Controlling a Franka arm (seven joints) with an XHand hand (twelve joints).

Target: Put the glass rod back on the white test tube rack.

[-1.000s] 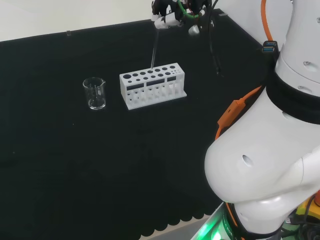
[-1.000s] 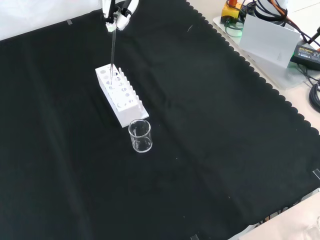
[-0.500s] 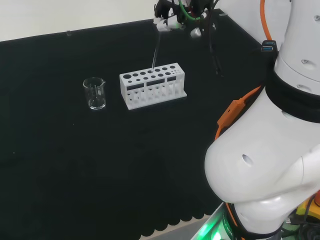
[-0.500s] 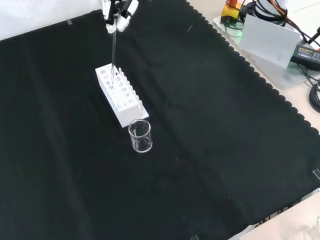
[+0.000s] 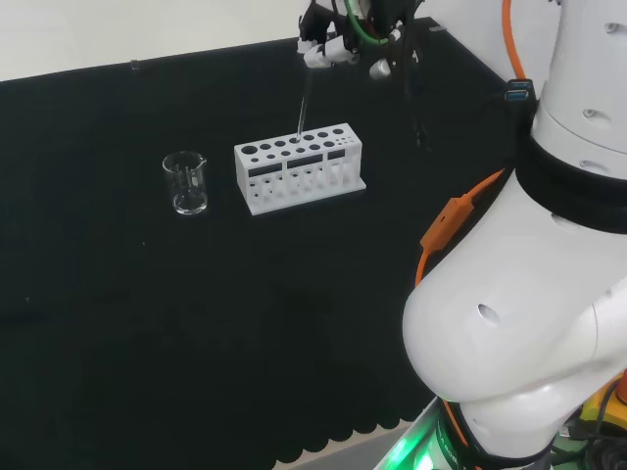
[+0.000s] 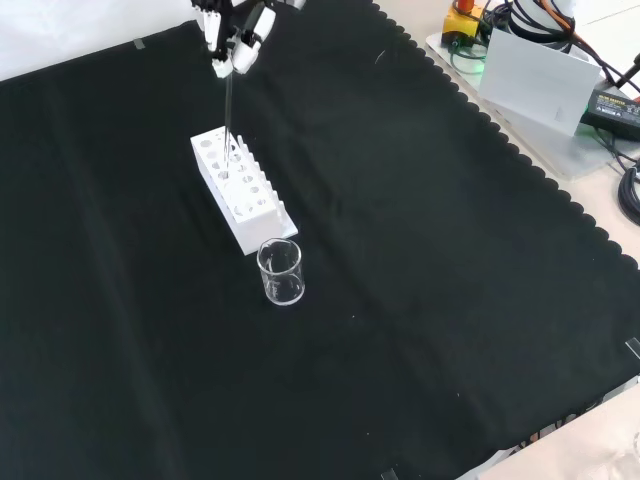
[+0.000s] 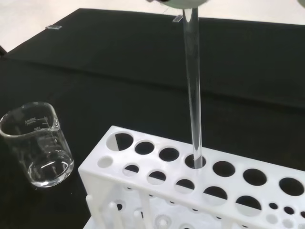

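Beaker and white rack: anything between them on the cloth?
Nothing: head view shows bare black cloth between the beaker and the white test tube rack.

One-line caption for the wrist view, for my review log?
Glass rod entering a hole of the white rack, beaker beside.

hand (image 5: 328, 44): cut off by top edge | rack (image 7: 200, 191): cropped (wrist view)

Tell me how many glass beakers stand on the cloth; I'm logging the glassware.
1. The beaker stands just off the near end of the white rack in the front view, left of it in the head view. Other clear ware could go unseen.
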